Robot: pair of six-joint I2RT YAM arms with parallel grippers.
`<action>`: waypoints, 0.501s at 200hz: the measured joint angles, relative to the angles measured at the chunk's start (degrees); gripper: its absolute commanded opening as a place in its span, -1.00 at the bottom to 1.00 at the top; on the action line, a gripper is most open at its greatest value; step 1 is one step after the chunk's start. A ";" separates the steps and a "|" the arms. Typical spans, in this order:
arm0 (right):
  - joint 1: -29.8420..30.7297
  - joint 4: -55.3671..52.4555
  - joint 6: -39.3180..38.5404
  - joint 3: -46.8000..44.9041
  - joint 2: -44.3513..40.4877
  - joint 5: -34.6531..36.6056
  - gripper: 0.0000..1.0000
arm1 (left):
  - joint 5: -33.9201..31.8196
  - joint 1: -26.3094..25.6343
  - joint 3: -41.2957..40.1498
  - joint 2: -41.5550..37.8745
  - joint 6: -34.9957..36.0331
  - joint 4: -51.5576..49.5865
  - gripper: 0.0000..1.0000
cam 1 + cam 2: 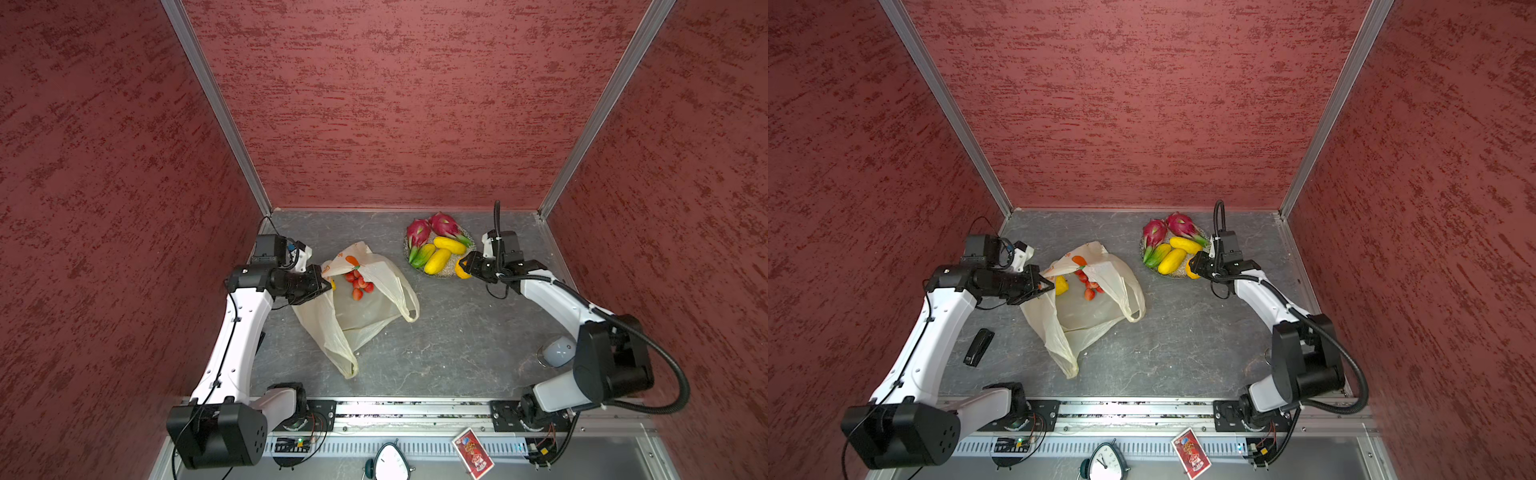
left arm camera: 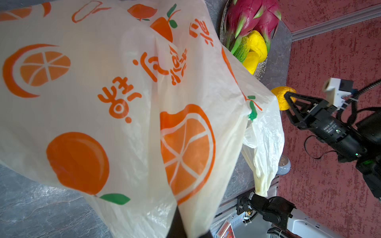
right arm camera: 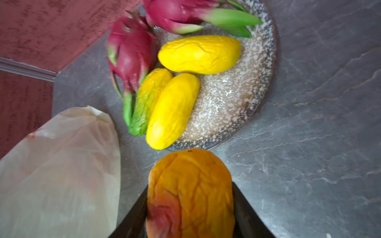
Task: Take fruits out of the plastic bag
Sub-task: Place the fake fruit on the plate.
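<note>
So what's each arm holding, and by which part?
Left gripper: jaws shut on the plastic bag at the edge of its mouth. Right gripper: jaws clamp the orange across its sides.

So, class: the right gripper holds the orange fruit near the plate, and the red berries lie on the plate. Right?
No: the red berries lie inside the plastic bag, as both top views show. The right gripper does hold the orange fruit near the plate.

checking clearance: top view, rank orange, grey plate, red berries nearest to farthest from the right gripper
1. orange: held by the right gripper, between its jaws.
2. grey plate: beside it, toward the back wall.
3. red berries: in the plastic bag, by the left arm.
</note>
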 measured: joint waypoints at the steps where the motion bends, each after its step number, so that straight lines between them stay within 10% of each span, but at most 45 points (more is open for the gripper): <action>1: -0.11 -0.02 -0.11 0.24 0.55 -0.02 -0.26 | 0.00 0.00 0.00 0.00 0.00 -0.02 -1.00; 100: -2.75 -0.37 -2.12 15.32 19.69 -2.43 -0.20 | 0.28 -0.22 0.00 -0.02 0.02 -0.42 -0.99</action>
